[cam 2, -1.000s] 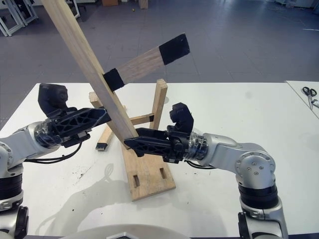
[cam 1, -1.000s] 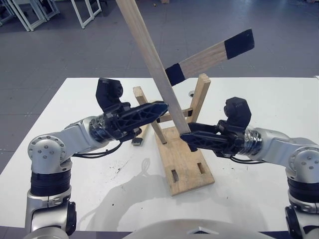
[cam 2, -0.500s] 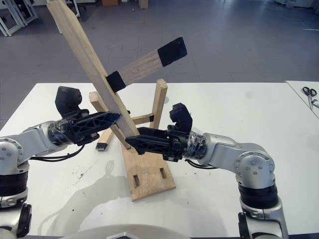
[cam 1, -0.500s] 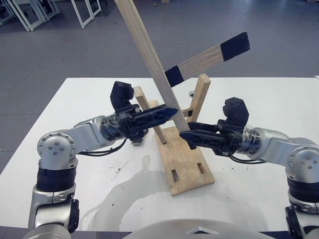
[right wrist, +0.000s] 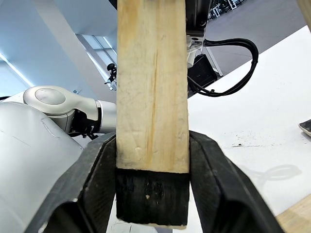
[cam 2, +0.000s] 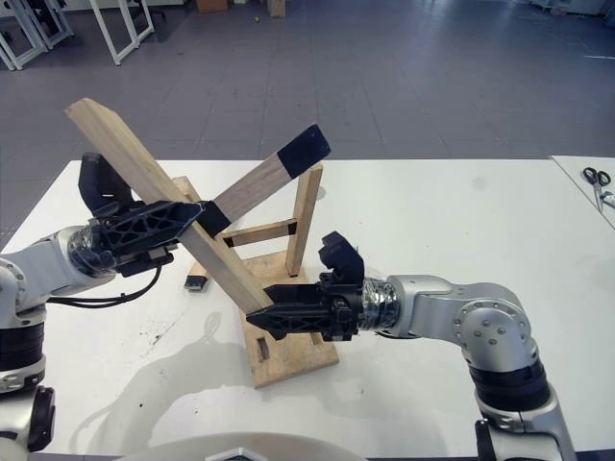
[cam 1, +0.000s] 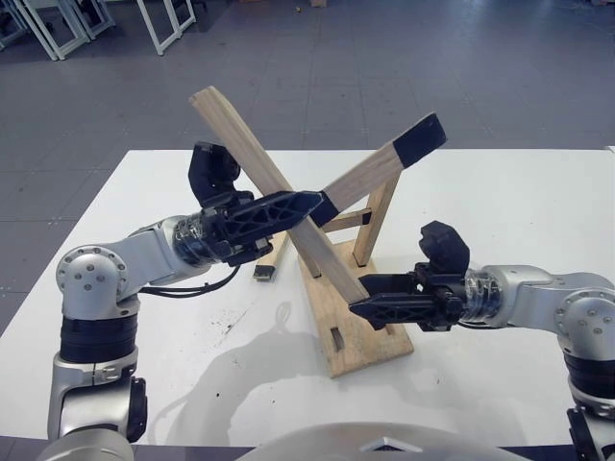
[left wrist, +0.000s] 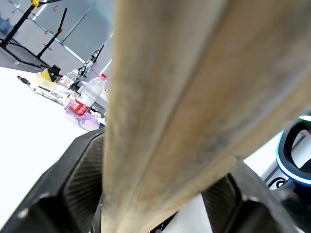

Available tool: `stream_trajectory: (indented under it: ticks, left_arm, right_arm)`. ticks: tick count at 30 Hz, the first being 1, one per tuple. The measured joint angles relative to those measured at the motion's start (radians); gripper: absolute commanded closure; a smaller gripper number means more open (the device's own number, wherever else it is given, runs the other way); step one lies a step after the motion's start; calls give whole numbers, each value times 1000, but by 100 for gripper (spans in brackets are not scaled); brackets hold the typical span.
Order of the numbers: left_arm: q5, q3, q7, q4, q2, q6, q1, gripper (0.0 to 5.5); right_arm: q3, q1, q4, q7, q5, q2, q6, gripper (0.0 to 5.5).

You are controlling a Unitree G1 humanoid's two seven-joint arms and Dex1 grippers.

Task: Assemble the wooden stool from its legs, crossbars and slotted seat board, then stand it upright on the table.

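A long wooden leg (cam 1: 274, 187) slants from upper left down to the right above the table. My left gripper (cam 1: 312, 204) is shut on its middle, and the leg (left wrist: 170, 97) runs between its fingers (left wrist: 80, 170). My right gripper (cam 1: 357, 305) is shut on the leg's black-tipped lower end (right wrist: 151, 191), well above the slotted seat board (cam 1: 370, 338), which lies flat. A second bar with black ends (cam 1: 384, 158) juts from the held leg up to the right. Behind it a leg (cam 1: 375, 219) with a crossbar (cam 1: 344, 220) stands on the board.
A wooden bar with a black end lies on the white table (cam 1: 538, 211) left of the board. Scissors (cam 2: 596, 178) rest on a neighbouring table at the far right. Open floor with metal frames (cam 1: 168, 19) lies beyond the table.
The held leg has tipped lower and toward the left. My right gripper has sunk with its lower end toward the board's near part, and my left gripper has stayed in place.
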Motion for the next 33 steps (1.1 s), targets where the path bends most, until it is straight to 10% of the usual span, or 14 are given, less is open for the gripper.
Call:
stream_trajectory:
  ticks: [10, 14, 21, 33]
  left_arm:
    - [104, 71, -46, 11, -5, -43, 36, 336]
    - [280, 159, -127, -130, 46, -83, 175, 336]
    - [909, -45, -309, -381, -8, -467, 307, 336]
    - [1139, -157, -460, -281, -35, -641, 477, 336]
  right_arm:
    - [-115, -36, 72, -25, 35, -89, 5, 144]
    - [-201, 109, 96, 54, -133, -219, -10, 138]
    - [-139, 321, 88, 88, -378, -187, -101, 138]
    - [-133, 334, 89, 145, -480, -168, -123, 138]
